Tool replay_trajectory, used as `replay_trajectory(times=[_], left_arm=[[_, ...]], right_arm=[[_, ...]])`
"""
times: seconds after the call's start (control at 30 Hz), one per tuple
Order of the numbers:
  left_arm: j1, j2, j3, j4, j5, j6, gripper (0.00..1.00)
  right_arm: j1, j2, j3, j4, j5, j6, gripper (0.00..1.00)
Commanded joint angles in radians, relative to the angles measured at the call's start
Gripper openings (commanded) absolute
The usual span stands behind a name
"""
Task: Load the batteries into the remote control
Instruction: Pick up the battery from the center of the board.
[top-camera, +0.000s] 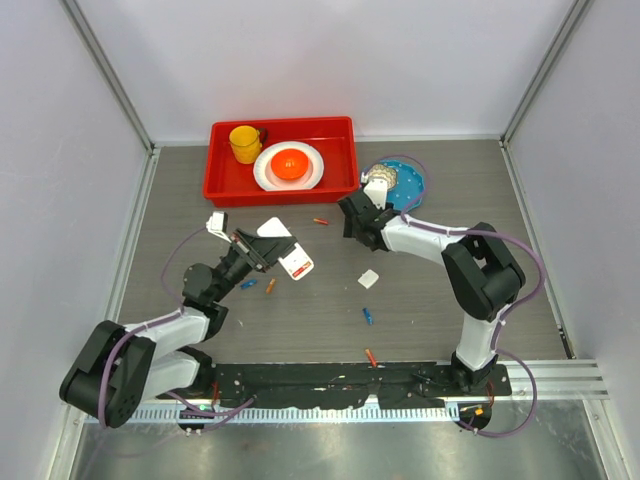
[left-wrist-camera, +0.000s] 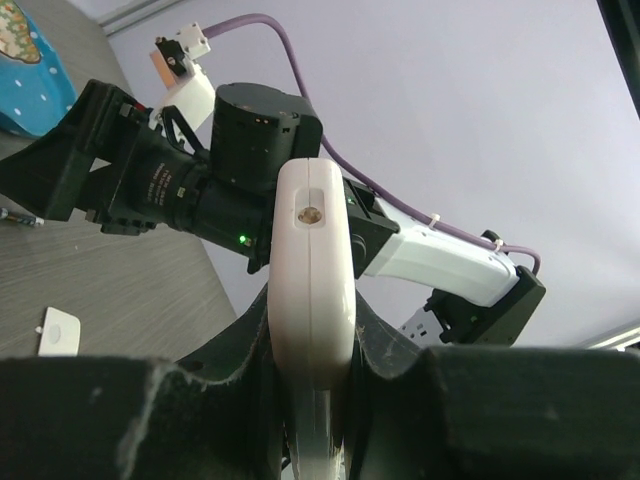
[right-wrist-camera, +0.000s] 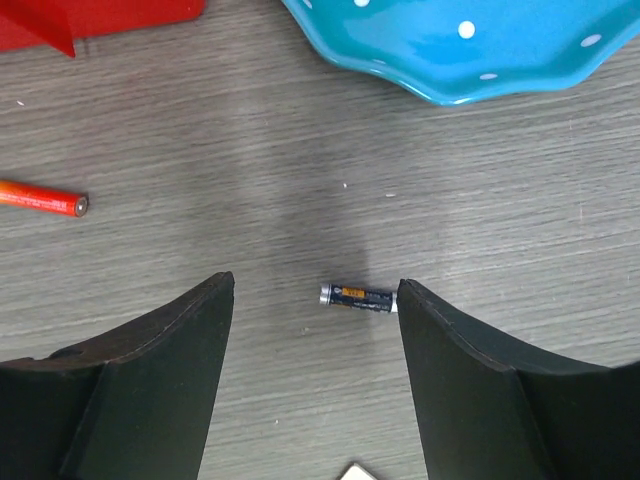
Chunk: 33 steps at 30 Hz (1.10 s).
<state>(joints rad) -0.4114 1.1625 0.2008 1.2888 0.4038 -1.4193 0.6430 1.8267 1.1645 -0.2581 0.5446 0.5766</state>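
One small dark cylindrical battery (right-wrist-camera: 357, 296) lies on the grey wood-grain table (right-wrist-camera: 250, 140) between the widely spread black fingers of the right gripper (right-wrist-camera: 315, 285), which has hold of nothing. The battery sits just beside one finger rather than midway, and it lies along the line on which the fingers close.

To pick it up well, I judge the wrist should turn about a quarter. It should then centre over the battery, drop until the tips nearly meet the table, and pinch across the thin body rather than end to end.

The left gripper (left-wrist-camera: 313, 385) is clamped on the flat white plastic remote control (left-wrist-camera: 313, 240), holding it edge-on and raised, well apart from the battery. A thin red-orange battery (right-wrist-camera: 40, 198) and a blue white-dotted ceramic plate (right-wrist-camera: 470, 45) lie near; keep the fingers off both.
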Motion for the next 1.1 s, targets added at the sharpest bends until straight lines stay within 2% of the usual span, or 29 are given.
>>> replay_trajectory(times=[0.0,0.77,1.07], left_arm=[[0.003,-0.035,-0.009,0.011,0.018,0.023,0.00],[0.002,-0.012,-0.011,0.020,0.026,0.016,0.00],[0.002,-0.009,-0.011,0.021,0.026,0.017,0.00]], right_arm=[[-0.011,0.016,0.044,-0.001,0.046,0.026,0.72],[-0.023,0.040,-0.063,0.003,0.029,0.094,0.72],[-0.025,0.051,-0.077,0.020,0.017,0.083,0.65]])
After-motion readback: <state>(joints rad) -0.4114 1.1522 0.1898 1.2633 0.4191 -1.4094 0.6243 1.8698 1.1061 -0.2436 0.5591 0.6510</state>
